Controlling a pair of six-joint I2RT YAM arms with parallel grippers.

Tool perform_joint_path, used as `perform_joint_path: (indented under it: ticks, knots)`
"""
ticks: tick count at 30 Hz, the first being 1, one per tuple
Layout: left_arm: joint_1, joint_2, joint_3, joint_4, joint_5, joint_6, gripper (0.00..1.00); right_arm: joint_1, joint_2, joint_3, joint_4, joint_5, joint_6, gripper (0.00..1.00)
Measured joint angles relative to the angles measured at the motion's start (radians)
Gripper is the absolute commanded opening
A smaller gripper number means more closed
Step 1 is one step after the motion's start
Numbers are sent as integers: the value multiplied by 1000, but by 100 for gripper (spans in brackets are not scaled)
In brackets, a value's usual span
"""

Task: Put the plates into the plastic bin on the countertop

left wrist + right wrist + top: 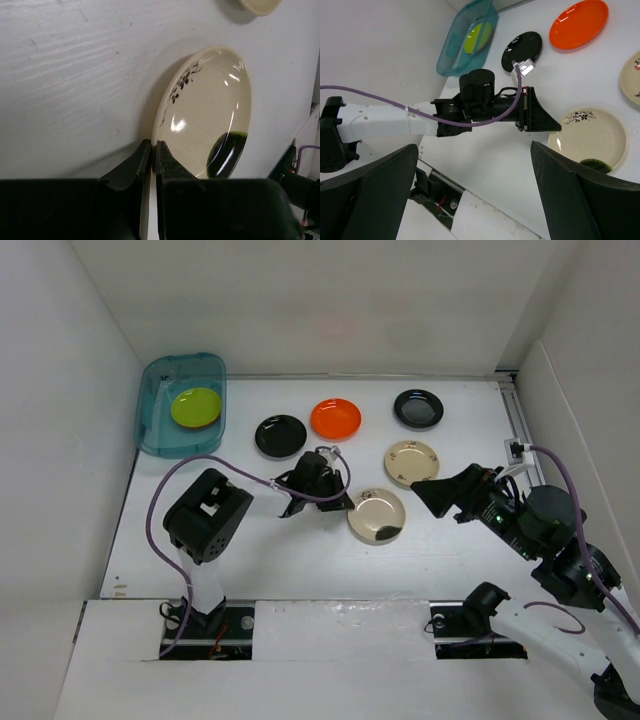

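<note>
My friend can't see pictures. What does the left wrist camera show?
The black left tool pinches the near rim of a cream plate with little painted flowers and a dark green smear, lying on the white countertop. Another cream plate peeks in at the top edge.

Left end effector (152, 147) clamped tight, right end effector (474, 146) spread wide.

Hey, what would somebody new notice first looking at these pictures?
The left gripper pinches the rim of a cream plate mid-table. Next comes the bright orange plate in the far row, and the teal bin in the far left corner with a lime green plate inside.
</note>
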Motion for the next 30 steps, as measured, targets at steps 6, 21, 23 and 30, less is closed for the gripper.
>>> perform_joint_path:
  ticks: [6,21,23,30]
  knots:
    - [50,-173,52,-280,-106,13,0,0,0,0,1,0,0,100]
    - [822,-208,624,-630,-486,-172,0,0,10,-9,50,-56,2,100]
    - [856,-85,738,-657,-490,-174,0,0,-2,-9,53,-60,3,100]
    - [942,227,960,-772,-509,-168,0,0,-26,-10,61,-71,4,100]
